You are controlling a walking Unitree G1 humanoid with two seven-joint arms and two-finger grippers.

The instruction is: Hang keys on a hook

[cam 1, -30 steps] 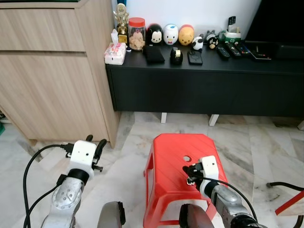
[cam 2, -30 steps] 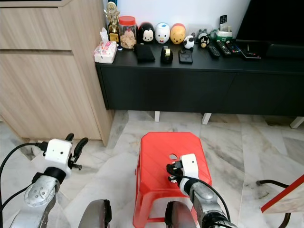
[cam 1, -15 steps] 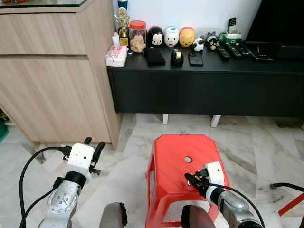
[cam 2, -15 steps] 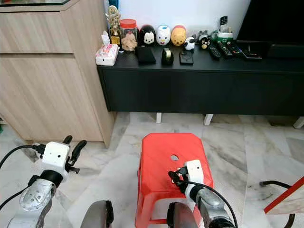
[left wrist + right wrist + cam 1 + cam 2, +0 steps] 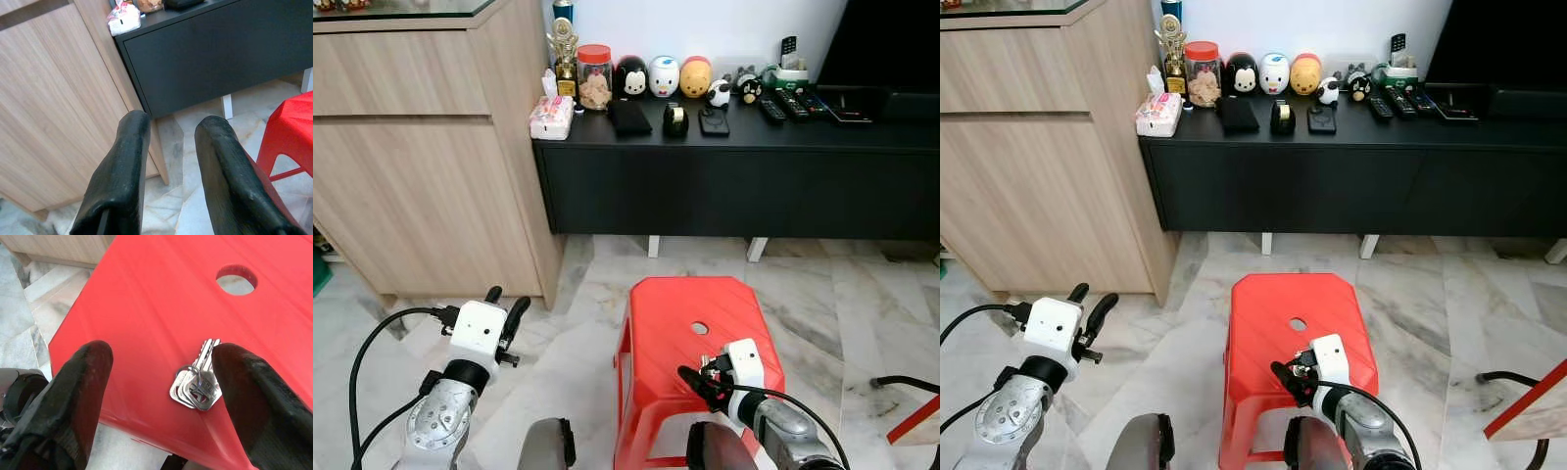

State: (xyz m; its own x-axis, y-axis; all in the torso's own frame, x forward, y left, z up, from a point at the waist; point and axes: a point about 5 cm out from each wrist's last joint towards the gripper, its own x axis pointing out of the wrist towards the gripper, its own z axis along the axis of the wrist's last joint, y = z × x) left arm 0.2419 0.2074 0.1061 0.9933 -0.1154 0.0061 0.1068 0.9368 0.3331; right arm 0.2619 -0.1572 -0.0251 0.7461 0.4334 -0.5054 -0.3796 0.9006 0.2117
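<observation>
Right wrist view showing the keys (image 5: 196,382) lying flat on the red stool (image 5: 146,308), near its front edge and nearer that edge than the round hole (image 5: 236,279) in the seat. Sitting untouched, bunched on a small ring, just beside one black finger (image 5: 254,396) and well apart from the other (image 5: 73,396). Spreading wide over them: the right gripper (image 5: 697,380), nothing held, pointing down at the stool's front edge.

Shifting over the last second: the right gripper moving from beside the hole back toward the front of the seat, ending up lower and closer to the robot. Suggesting, as a judgement, a lining-up for the pick rather than a grasp already made. Still needing to come across so the keys lie midway between the fingers, then down and closed.

Hovering to the left over the marble floor (image 5: 578,323): the left gripper (image 5: 507,308), fingers parted and empty, facing the wooden cabinet (image 5: 421,157). Standing beyond the stool: a black TV bench (image 5: 734,176) carrying a jar (image 5: 595,74), round figures and remote controls. Not making out any hook, so the hanging step looking a long way off.
</observation>
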